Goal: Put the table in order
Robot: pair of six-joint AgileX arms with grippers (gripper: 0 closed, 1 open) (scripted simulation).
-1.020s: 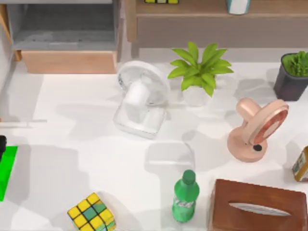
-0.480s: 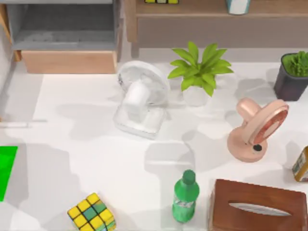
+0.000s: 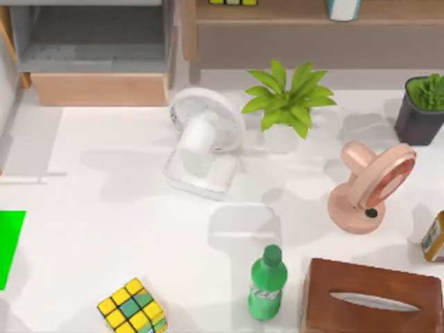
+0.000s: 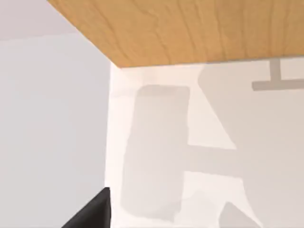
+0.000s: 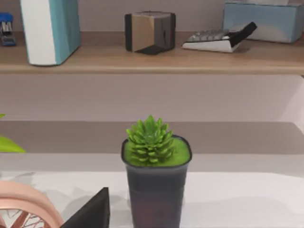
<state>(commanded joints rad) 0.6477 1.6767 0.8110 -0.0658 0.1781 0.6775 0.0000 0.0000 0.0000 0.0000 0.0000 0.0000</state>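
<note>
The white table (image 3: 104, 208) carries a scatter of objects. A white fan (image 3: 205, 147) stands at the back middle, with a leafy plant in a white pot (image 3: 288, 100) beside it. A pink fan (image 3: 371, 186) is at the right, and a succulent in a dark pot (image 3: 422, 107) (image 5: 154, 175) at the back right. Along the front are a colourful puzzle cube (image 3: 132, 305), a green bottle (image 3: 268, 283) and a brown tissue box (image 3: 371, 298). A black part of my left gripper (image 4: 90, 214) faces a wooden panel (image 4: 190, 28). A black part of my right gripper (image 5: 90, 211) faces the succulent.
A grey cabinet with a wooden base (image 3: 94, 52) stands at the back left. A wooden shelf (image 3: 312, 21) (image 5: 152, 59) runs along the back right and holds small items. A flat green patch (image 3: 10, 246) lies at the left edge and a yellow-green can (image 3: 434, 237) at the right edge.
A dark tip of the left arm at the top view's left edge has moved out of the picture, and its shadow on the table has shrunk. The objects have not moved.
</note>
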